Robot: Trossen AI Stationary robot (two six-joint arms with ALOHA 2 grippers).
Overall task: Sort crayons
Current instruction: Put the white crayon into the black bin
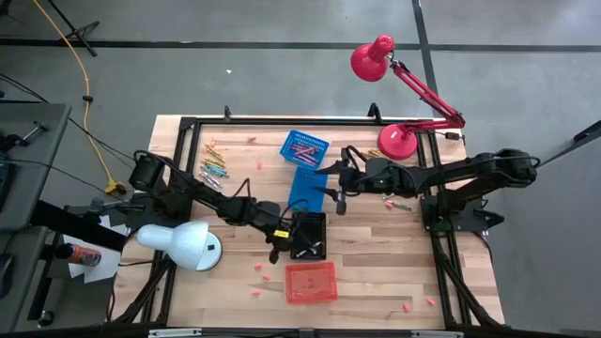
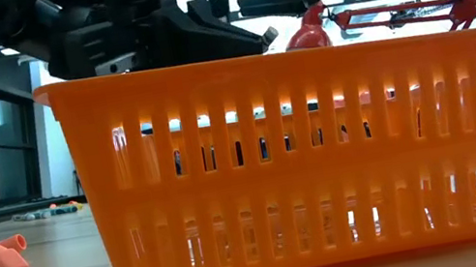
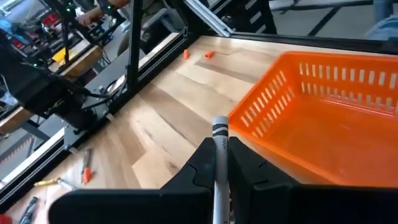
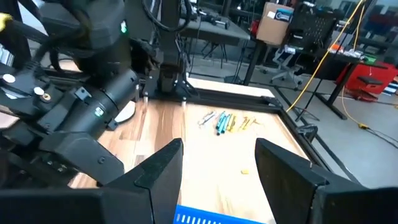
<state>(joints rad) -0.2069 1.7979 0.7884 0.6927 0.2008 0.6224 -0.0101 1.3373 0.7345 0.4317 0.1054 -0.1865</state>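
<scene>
Grey crayon (image 3: 219, 155) sits clamped in my left tool (image 3: 217, 163) beside the orange basket (image 3: 323, 124); my right tool (image 4: 219, 163) hangs half open, empty, over the counter (image 4: 224, 155).

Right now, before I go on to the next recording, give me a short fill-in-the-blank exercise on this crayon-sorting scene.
1. The left gripper is shut on a ____ crayon.
2. The right gripper's fingers stand ____, holding nothing.
3. The basket nearest the low camera, the orange basket, has ____ slots in its walls.
4. The loose crayons lie on the table on the ____ arm's side.

Missing words: grey; open; vertical; left
</scene>
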